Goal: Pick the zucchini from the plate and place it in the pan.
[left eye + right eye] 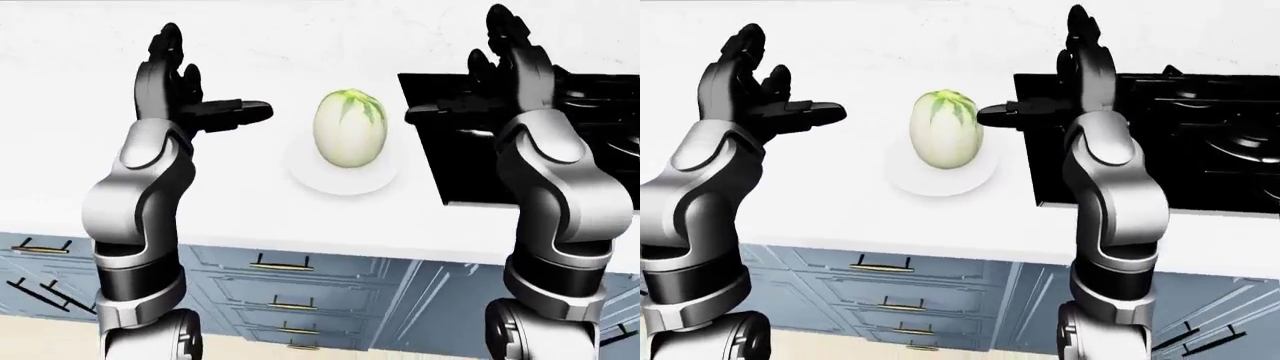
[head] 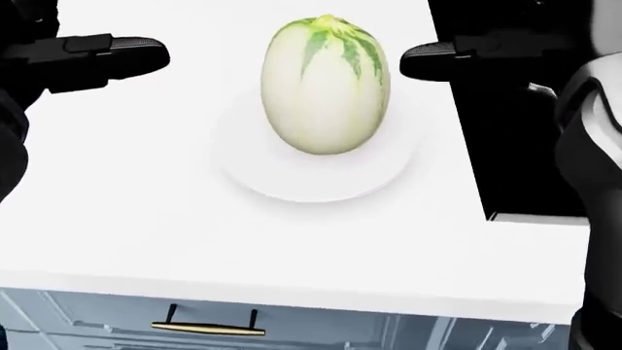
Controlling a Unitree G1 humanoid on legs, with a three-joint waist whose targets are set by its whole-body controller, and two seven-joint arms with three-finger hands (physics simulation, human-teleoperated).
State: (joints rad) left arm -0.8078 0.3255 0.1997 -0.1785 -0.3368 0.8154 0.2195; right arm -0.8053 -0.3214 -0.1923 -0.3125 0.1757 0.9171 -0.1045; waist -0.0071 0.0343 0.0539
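A pale, egg-shaped zucchini with green streaks at its top stands on a white plate on the white counter. My left hand is raised to the left of it, open, fingers up and thumb pointing at the zucchini with a gap between. My right hand is raised to the right, also open, and its thumb tip comes close to the zucchini's upper right side. Neither hand holds anything. On the black stove glossy dark curves show, but I cannot tell the pan apart from the burners.
The white counter runs left of the stove, whose edge lies just right of the plate. Blue-grey drawers with brass handles sit below the counter's edge. A white wall rises behind the counter.
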